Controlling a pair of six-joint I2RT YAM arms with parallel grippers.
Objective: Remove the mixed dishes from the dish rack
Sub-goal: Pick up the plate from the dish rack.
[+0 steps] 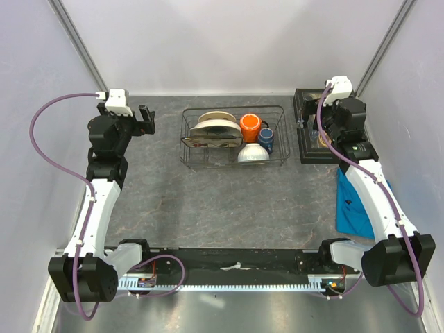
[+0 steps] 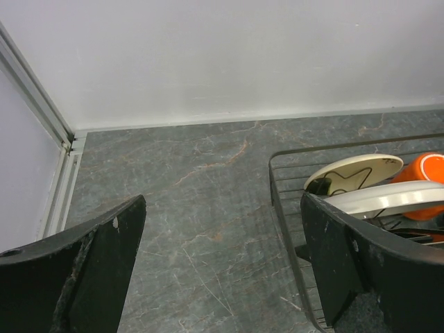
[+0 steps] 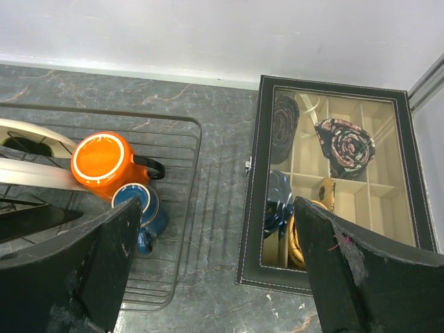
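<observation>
From above, the rack (image 1: 186, 142) lies at back centre, long axis left to right, loaded: plates (image 1: 214, 128) on edge at its left, cup (image 1: 250, 127), mug (image 1: 266, 139) and bowl (image 1: 252, 154) at its right. Your left gripper (image 1: 144, 119) hangs just off the left end, nearest the plates. Its wrist view shows the jaws spread wide and empty, plates ahead to the right. The right wrist view shows the right gripper (image 3: 216, 205) equally wide and empty, between rack and box (image 3: 253, 208), cup and mug to its left.
</observation>
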